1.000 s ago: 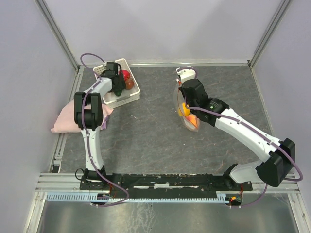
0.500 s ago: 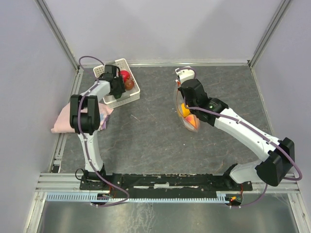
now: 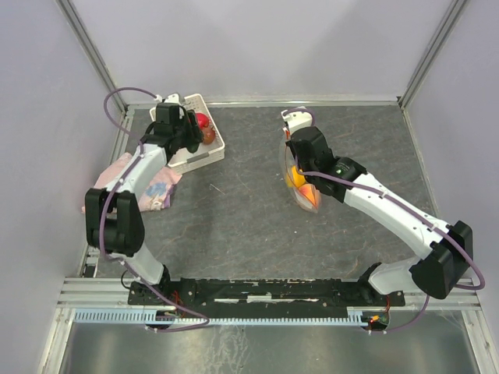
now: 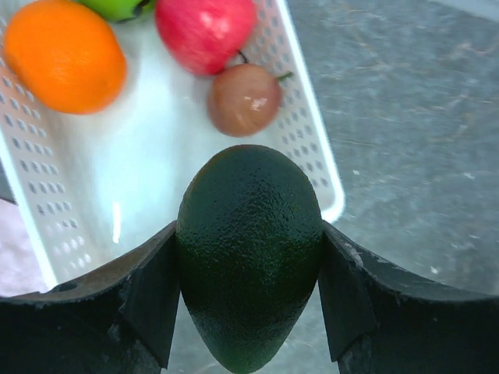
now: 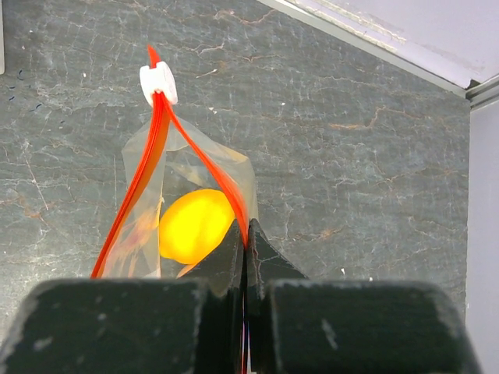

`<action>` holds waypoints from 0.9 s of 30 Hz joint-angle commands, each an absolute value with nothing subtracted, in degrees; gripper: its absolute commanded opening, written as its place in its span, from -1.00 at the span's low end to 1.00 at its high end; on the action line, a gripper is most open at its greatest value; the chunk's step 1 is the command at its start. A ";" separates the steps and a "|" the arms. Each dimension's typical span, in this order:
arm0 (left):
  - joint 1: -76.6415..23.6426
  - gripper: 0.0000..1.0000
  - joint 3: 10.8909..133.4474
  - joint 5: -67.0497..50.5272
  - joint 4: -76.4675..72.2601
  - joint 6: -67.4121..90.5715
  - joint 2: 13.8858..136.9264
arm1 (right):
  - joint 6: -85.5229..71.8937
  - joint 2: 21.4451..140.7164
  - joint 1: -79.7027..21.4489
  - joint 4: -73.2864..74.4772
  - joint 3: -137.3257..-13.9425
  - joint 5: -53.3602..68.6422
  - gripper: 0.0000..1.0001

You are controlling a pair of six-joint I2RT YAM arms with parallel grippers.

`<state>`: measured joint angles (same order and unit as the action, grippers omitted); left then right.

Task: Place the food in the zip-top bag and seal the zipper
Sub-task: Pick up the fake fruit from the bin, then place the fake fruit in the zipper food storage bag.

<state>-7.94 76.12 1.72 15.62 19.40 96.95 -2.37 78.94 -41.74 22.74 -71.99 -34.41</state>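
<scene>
The left fingers (image 4: 148,304) are closed partway on the avocado (image 4: 249,257), one finger flat against each of its sides, its narrow end toward the wrist. The avocado hangs over the near corner of the white perforated basket (image 4: 140,164). In the basket lie an orange (image 4: 64,54), a red-pink fruit (image 4: 204,29), a brownish fruit (image 4: 244,99) and the edge of a bright green fruit (image 4: 117,6).

The right fingers (image 5: 269,276) are pressed fully together on the zipper (image 5: 140,187), pinching one side of the mouth of the zip-top bag (image 5: 226,167). The two orange-red strips spread apart from the white slider (image 5: 158,82) at the far end, so the mouth stands open. A yellow fruit (image 5: 195,226) sits inside; we cannot tell from the wrist view what else is inside. The bag rests on the grey bench (image 5: 351,156), well apart from the basket, to its right. A pink cloth (image 3: 125,175) lies beside the basket.

We judge the step in hand to be the transfer of the avocado, with the task partly done.

Next move, as we judge it:
1. Carry the avocado across the bench to the open mouth.
2. Hold the mouth open with the right fingers.
3. Release the avocado only once it is between the strips.
</scene>
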 commanded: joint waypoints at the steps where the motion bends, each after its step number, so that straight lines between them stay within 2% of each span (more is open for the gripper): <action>1: -11.39 -0.22 71.33 -2.17 9.50 27.00 88.74 | -4.13 78.37 -41.71 23.70 -75.58 -33.29 -0.97; 11: -22.60 -0.22 65.63 -4.34 4.77 32.89 76.89 | -5.15 76.90 -42.02 24.61 -76.26 -32.23 -0.97; 27: -37.99 -0.22 61.23 -8.13 -9.21 39.81 71.15 | -7.73 75.38 -42.17 24.39 -76.28 -30.91 -0.97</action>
